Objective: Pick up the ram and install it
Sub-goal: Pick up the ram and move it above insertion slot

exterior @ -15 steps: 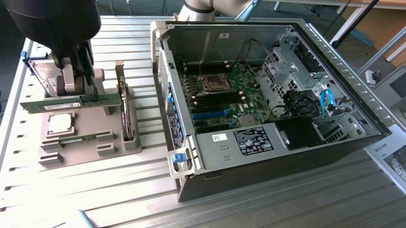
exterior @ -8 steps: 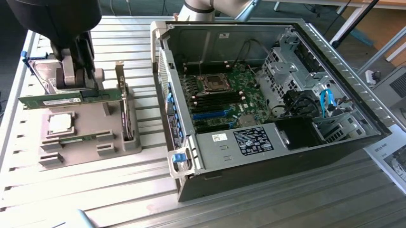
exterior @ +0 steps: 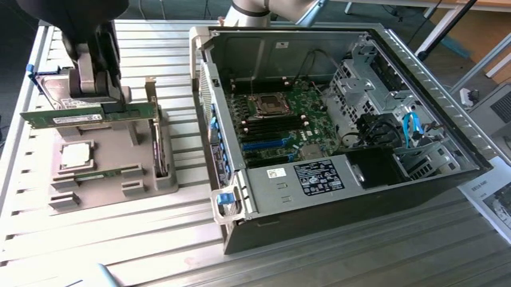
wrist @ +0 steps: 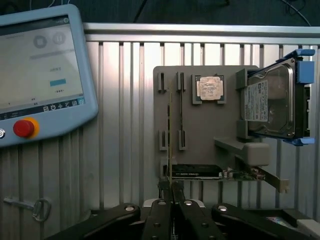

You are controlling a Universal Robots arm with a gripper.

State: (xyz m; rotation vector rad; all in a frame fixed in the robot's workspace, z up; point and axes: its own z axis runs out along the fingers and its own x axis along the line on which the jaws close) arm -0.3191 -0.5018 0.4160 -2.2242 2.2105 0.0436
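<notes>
Exterior view gives us the end effector [exterior: 96,106] clamped shut on the ram [exterior: 72,116], pinching the green stick nearer its right end so that it hangs long-side level above the near end of the grey holder tray [exterior: 119,179], seemingly clear of the slots. From the wrist view we see the ram [wrist: 170,135] edge-on as a thin line running out from between the closed fingers [wrist: 161,210]. We judge the step in hand to be carrying the stick to the open computer case [exterior: 399,60]. Doing it well means keeping the grip steady and the board level, clearing the case's near wall with height to spare, and lining the long edge up with the dark memory slots [exterior: 276,127] on the motherboard [exterior: 307,119] before any pressing. Around the tray sit a processor chip [exterior: 76,155], a second stick [exterior: 96,175], an expansion card [wrist: 200,171] and a hard drive [wrist: 270,100]; a teach pendant [wrist: 40,65] lies on the worktop [exterior: 119,239]. The case wall and the tray's upright posts stand most in the way.
</notes>
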